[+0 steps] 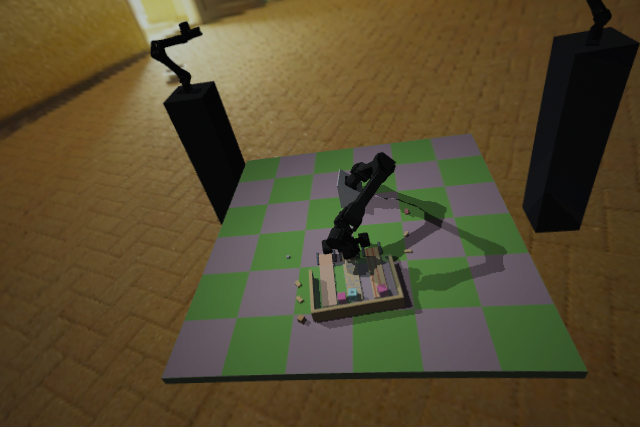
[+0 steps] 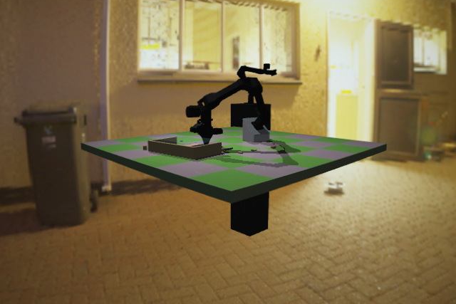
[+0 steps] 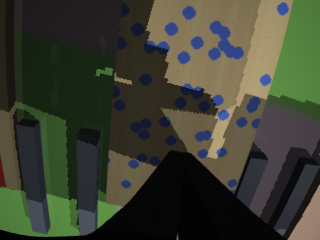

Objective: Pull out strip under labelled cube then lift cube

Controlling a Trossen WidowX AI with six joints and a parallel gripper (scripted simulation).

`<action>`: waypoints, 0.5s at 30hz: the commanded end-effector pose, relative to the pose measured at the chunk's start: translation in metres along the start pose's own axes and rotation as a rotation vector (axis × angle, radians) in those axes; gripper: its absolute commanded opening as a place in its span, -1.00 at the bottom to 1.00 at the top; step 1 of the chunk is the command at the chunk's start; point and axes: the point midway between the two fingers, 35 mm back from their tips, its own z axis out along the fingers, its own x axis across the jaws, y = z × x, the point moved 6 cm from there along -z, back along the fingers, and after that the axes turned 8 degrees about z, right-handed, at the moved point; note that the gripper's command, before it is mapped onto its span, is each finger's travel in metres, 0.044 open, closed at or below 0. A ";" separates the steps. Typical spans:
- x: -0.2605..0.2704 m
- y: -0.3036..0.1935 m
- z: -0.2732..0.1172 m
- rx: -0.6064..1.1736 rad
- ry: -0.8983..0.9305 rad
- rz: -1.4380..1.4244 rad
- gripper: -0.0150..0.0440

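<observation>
Above blue-dotted strip (image 1: 353, 277) (image 3: 200, 55): gripper (image 1: 350, 255) (image 2: 206, 142) (image 3: 178, 162), fingers together.

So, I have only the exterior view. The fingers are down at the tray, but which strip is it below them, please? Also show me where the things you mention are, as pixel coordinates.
Observer: In the wrist view, it is the blue-dotted strip (image 1: 352, 277) (image 3: 197, 30) below the fingers (image 2: 206, 140).
Operator: Thank you. And what does it carry at the far end?
Observer: The top view shows a light-blue cube (image 1: 352, 292) with a mark on top.
Operator: Is some other cube near it?
Observer: Yes, a magenta cube (image 1: 341, 296) is close beside it.
</observation>
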 end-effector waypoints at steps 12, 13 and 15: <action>0.000 0.000 0.002 -0.001 0.002 0.005 -0.49; 0.000 -0.001 0.002 -0.001 0.002 0.005 -0.49; -0.001 -0.003 0.002 0.000 0.002 0.005 -0.49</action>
